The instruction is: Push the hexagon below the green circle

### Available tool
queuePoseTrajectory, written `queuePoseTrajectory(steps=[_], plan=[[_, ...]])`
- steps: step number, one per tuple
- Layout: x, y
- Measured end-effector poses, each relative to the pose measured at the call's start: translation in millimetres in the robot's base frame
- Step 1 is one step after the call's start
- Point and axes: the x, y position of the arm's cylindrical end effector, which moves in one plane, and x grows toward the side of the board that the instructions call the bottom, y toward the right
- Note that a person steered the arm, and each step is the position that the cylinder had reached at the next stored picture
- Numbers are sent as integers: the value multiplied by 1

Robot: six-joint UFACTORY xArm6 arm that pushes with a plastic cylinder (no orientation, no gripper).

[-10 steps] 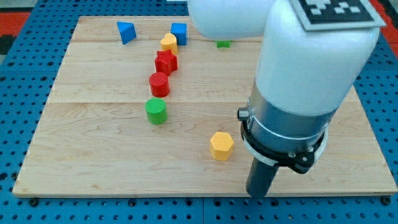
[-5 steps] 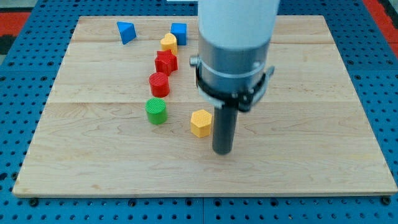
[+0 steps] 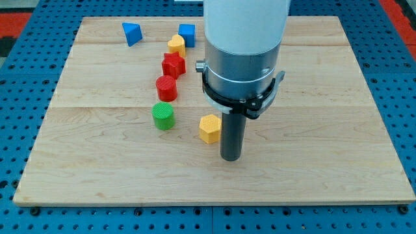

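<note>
The yellow hexagon (image 3: 209, 129) lies on the wooden board (image 3: 97, 162), to the right of the green circle (image 3: 163, 116) and slightly lower in the view. My tip (image 3: 231, 158) rests on the board just right of the hexagon and a little below it, with the rod touching or nearly touching the hexagon's right side. The green circle stands about 70 pixels left of the hexagon.
Above the green circle runs a line of blocks: a red cylinder (image 3: 166, 88), a red star (image 3: 173, 65), a yellow block (image 3: 176, 44) and a blue cube (image 3: 187, 33). A blue triangle (image 3: 131, 32) sits at the top left. The arm's body hides the board's top middle.
The arm swept from the lower right to the left, and the hexagon moved left and up toward the green circle. In the last half second both barely moved.
</note>
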Motion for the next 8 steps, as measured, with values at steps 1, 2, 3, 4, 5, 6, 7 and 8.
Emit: queuePoseTrajectory(steps=[1,2,3,4,5,6,7,8], plan=[[12,-10],[15,4],[-5,55],[-49,41],[-49,3],[-43,-51],[-25,-79],[-38,-116]])
